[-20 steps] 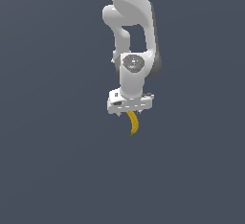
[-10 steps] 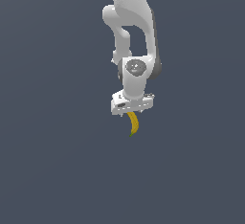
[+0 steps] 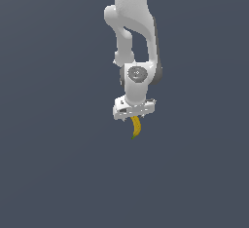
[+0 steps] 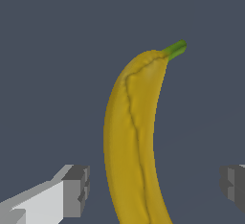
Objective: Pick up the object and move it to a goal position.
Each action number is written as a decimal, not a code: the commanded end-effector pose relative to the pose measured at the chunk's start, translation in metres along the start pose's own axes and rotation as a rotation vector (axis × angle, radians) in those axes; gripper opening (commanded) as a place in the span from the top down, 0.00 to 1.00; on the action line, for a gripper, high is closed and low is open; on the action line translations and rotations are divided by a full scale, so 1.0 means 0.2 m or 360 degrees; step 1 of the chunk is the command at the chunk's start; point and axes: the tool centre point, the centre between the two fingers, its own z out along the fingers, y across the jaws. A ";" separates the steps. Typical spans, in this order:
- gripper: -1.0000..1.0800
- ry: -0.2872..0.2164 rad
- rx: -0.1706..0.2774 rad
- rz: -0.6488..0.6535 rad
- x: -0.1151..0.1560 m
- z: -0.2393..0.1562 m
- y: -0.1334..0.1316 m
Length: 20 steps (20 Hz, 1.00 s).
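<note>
The object, a slim yellow banana (image 3: 136,127) with a green tip, shows just below the white gripper (image 3: 134,117) in the exterior view. It fills the middle of the wrist view as a long banana (image 4: 134,137) with its green stem pointing away. The gripper (image 4: 155,187) is open and straddles the near end of the banana. Its grey fingertips (image 4: 79,189) stand off to either side, with a gap between each pad and the peel. The goal position is out of view.
A plain dark grey surface (image 3: 58,173) fills both views. The white arm (image 3: 133,32) rises straight above the gripper.
The gripper has sunk slightly and shifted a little toward the exterior view's right. The banana has stayed in the same spot.
</note>
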 end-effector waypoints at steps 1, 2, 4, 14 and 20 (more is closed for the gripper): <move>0.04 -0.0001 0.0000 -0.0002 0.00 0.06 0.00; 0.04 -0.0001 0.0000 -0.0002 0.00 0.08 0.00; 0.04 0.0000 0.0000 -0.0003 0.00 0.11 0.00; 1.00 0.0000 0.0000 -0.0003 0.00 0.13 0.00; 1.00 0.0000 0.0001 -0.0007 0.00 0.13 -0.01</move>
